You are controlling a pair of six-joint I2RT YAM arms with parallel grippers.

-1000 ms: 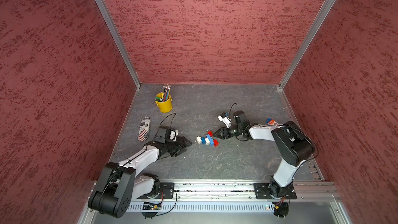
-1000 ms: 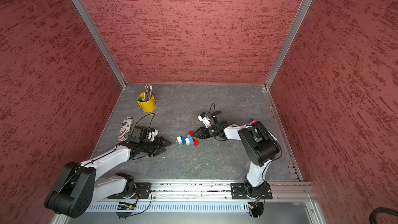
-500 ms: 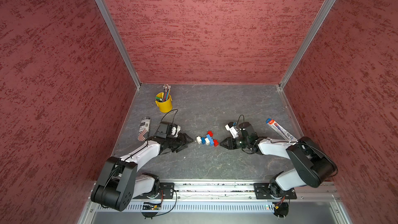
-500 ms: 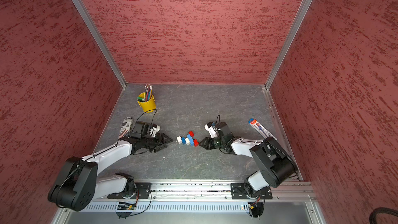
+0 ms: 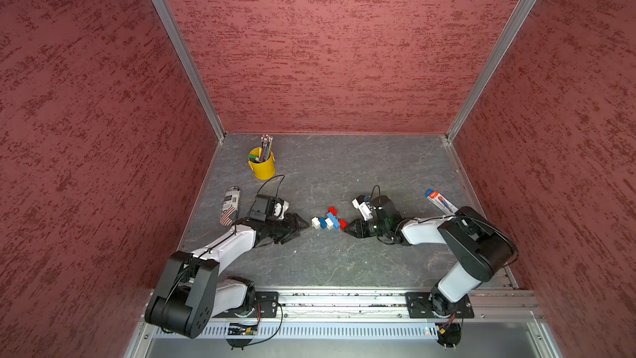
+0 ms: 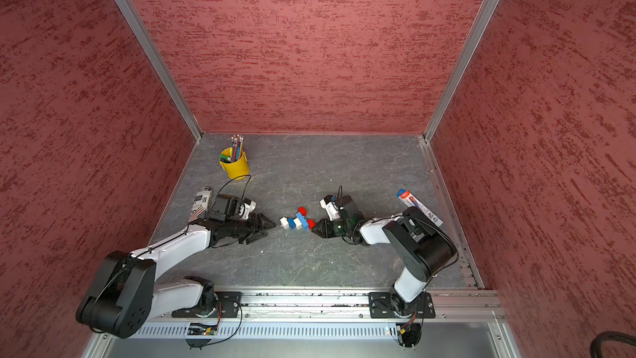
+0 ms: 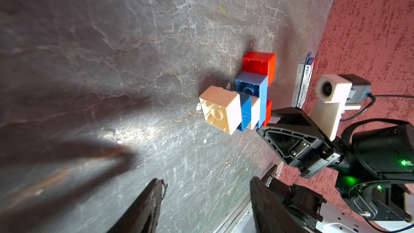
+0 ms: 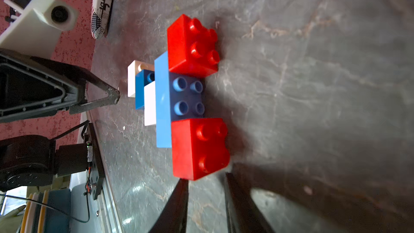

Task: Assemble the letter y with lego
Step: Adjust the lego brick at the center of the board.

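1. At the letter y (image 5: 328, 220), the right claw (image 5: 347, 227) has drawn back, brought its jaws partly together and returned, tip against one red arm.
2. The figure lies whole, mid-counter (image 5: 344, 167), seemingly finished.
3. The left claw (image 7: 207, 181) waits nearby, spread and empty.

A yellow cup (image 5: 262, 168) holds pencils (image 5: 265, 144), a stripy can (image 5: 230, 205) lies near it, and a blue packet (image 5: 440, 201) lies well apart.
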